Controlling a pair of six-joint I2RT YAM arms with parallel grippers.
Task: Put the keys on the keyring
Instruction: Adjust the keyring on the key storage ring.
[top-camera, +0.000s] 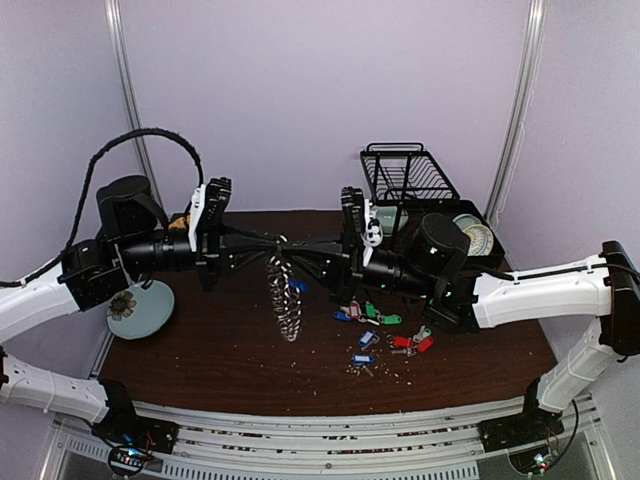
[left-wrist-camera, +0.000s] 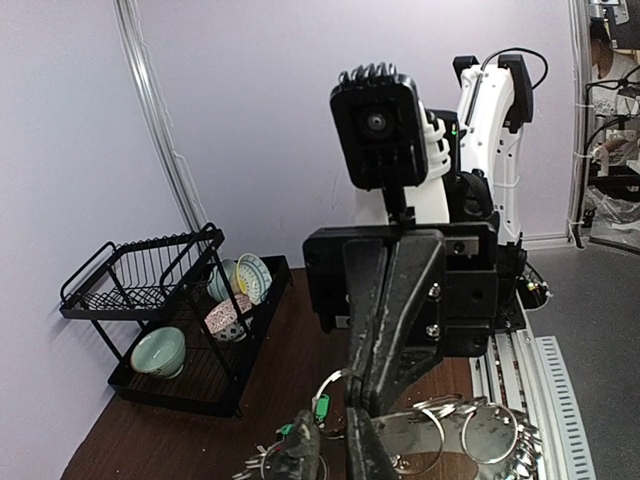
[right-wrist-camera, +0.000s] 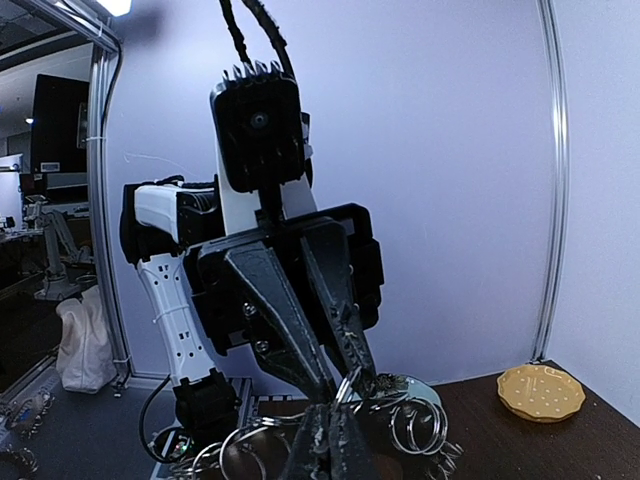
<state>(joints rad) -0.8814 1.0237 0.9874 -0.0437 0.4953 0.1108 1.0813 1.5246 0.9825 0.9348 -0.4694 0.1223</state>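
Near-left corner of tabletop (top-camera: 200, 375) open. Dish rack (top-camera: 410, 175) blocks far-right corner, plate (top-camera: 140, 308) at left edge, keys (top-camera: 380, 330) near-right, keyring (top-camera: 285, 295) hanging centre.

Black wire dish rack (top-camera: 408, 172) noted at far right desk (top-camera: 230, 365) corner, bowls (left-wrist-camera: 160, 350) held inside; pale plate (top-camera: 140, 308) seen left.

pale lilac walls (top-camera: 300, 90) enclose a dark brown table (top-camera: 220, 360) with silver corner posts (top-camera: 517, 100).

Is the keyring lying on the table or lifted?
Lifted: the keyring hangs from the left gripper and right gripper, above the table.
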